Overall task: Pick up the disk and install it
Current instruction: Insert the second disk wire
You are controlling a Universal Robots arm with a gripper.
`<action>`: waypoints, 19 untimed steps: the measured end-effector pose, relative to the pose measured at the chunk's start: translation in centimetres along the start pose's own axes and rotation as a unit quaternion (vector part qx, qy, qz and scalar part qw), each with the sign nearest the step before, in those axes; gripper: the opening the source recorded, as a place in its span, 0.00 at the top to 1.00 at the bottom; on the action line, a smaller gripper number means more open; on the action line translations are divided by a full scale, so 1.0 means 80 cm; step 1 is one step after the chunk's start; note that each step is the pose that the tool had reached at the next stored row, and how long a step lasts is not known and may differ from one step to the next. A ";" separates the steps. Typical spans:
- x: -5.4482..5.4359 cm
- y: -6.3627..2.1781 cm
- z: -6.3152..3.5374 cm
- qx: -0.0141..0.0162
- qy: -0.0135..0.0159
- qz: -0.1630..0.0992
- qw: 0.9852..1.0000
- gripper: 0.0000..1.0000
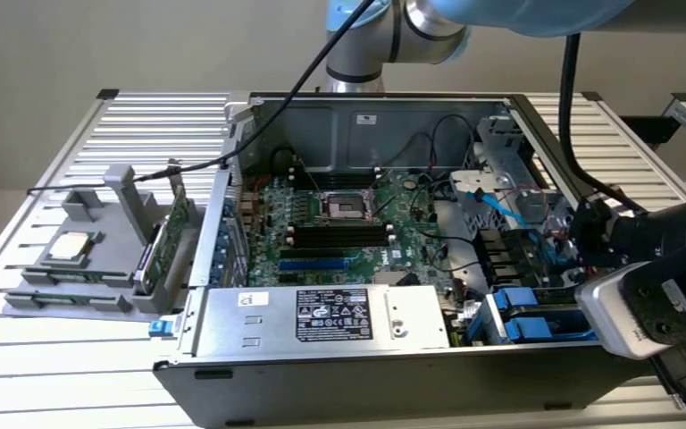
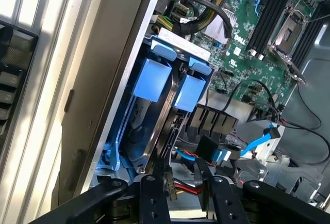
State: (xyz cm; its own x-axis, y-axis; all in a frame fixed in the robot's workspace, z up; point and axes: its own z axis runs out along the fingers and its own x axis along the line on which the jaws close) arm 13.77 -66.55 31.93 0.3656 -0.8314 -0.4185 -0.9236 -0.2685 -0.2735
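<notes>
The disk (image 2: 154, 108), a silver drive in a blue plastic carrier, stands on edge in the drive bay at the case's front corner, its blue tabs (image 2: 152, 77) pointing up. In the exterior view the blue carrier (image 1: 542, 323) shows in the bay at the right front of the case. My gripper (image 2: 178, 185) hovers just off the disk's near end. Its black fingers (image 2: 150, 193) stand apart, with red and yellow cables showing through the gap. Nothing is clamped between them. In the exterior view the wrist and its camera housing (image 1: 641, 308) hide the fingers.
The open computer case (image 1: 319, 353) lies on a slatted table, motherboard (image 1: 331, 228) exposed, power supply (image 1: 319, 315) at the front. Blue SATA cables (image 2: 258, 136) and black wires cross beside the bay. A grey fixture (image 1: 93, 259) holding a CPU chip and green cards sits at the exterior view's left.
</notes>
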 end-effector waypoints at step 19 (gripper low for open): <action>-0.001 0.001 0.000 -0.004 0.017 -0.007 1.000 0.84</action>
State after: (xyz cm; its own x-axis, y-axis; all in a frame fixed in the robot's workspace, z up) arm 13.66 -66.54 31.93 0.3750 -0.8435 -0.3846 -0.9191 -0.2844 -0.2726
